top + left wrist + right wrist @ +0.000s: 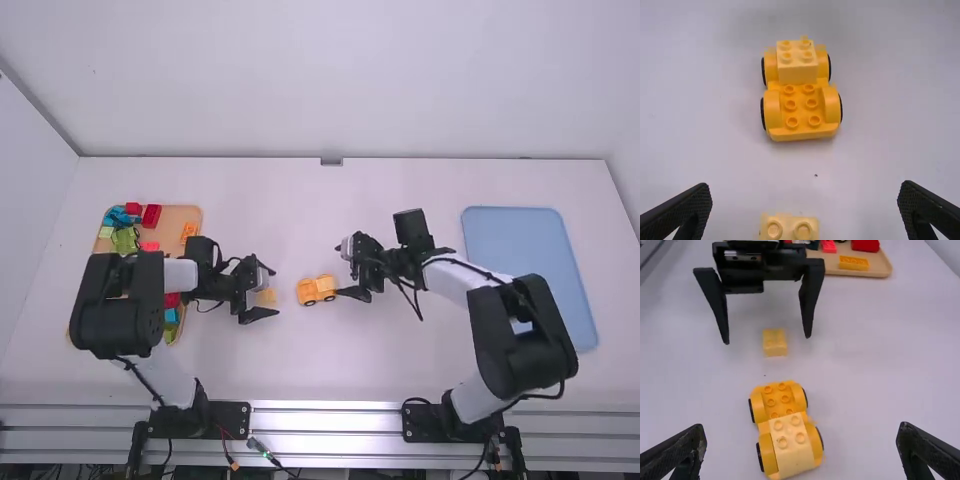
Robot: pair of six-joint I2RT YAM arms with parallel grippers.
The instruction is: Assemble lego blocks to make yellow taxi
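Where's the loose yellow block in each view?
High view: block left of the middle, between the left claw's open fingers.
Left wrist view: partly cut off by the view's edge, between that claw's fingers.
Right wrist view: beyond the car, between the left claw's fingers.
Shared landmark: the car.

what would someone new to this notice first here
Probably the bright yellow-orange toy car with black wheels, sitting on the white table between the two arms, a paler yellow block on top of one end. Next, the open left claw, its dark fingers to either side of a loose yellow block. Then the colourful blocks on the wooden tray at the left.
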